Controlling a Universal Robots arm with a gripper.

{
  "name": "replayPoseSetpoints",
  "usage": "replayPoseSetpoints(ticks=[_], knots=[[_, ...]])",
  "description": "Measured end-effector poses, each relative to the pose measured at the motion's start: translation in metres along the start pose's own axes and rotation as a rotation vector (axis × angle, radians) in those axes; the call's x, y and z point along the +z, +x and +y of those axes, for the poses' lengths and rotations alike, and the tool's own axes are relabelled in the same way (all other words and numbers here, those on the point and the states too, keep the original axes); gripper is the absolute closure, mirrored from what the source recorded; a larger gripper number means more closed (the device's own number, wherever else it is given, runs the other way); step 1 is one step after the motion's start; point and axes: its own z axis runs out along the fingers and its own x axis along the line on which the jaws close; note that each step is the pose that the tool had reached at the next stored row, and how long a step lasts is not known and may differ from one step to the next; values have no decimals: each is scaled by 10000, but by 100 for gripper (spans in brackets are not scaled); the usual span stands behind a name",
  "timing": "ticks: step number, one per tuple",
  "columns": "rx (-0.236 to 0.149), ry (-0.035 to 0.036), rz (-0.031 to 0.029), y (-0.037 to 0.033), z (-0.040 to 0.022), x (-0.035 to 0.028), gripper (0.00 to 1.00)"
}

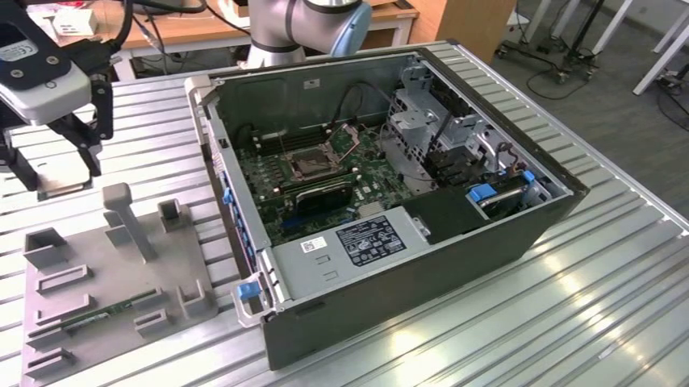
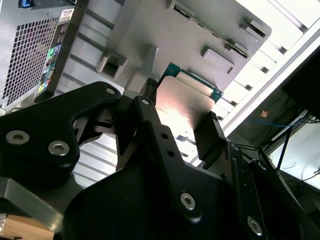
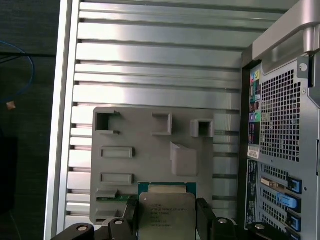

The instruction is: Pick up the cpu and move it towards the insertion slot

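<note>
The gripper's (image 2: pixel 181 119) black linkage is lying closest to the lens in the second wrist view, with its two fingers (image 2: pixel 209 134) pressing in on opposite edges of the cpu (image 2: pixel 184 102). The tool is thus gripping the chip. In the first wrist view the same gripper (image 3: pixel 167 216) is clamping the cpu (image 3: pixel 167 209) with the silvery lid facing the camera and a green rim showing along the far edge.

Behind the chip, a grey fixture plate (image 3: pixel 150 150) with raised blocks and pockets is resting on the slatted aluminium table (image 3: pixel 150 60). The pictures are showing that the chip is clear of the plate.

In the exterior view the gripper (image 1: pixel 56 165) is hanging at the exterior view's left, holding the cpu (image 1: pixel 63 181) near the far edge of the fixture plate (image 1: pixel 119 278). A thin green memory stick (image 1: pixel 102 313) is lying in one of the plate's holders.

The open computer case (image 1: pixel 356 318) is lying on its side on the table (image 1: pixel 603 306), just beside the plate, toward the exterior view's right. The insertion slot (image 1: pixel 312 164), a dark square socket in a silver frame, is sitting on the green board inside the case, well apart from the held chip. The arm's (image 1: pixel 306 24) grey and blue joint is standing behind the case.
</note>
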Motion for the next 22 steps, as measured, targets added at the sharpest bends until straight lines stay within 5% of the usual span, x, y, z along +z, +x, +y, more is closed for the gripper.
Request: replayPoseSetpoints(ticks=[22], knots=[[0,0,0,-187,-6,0,45]])
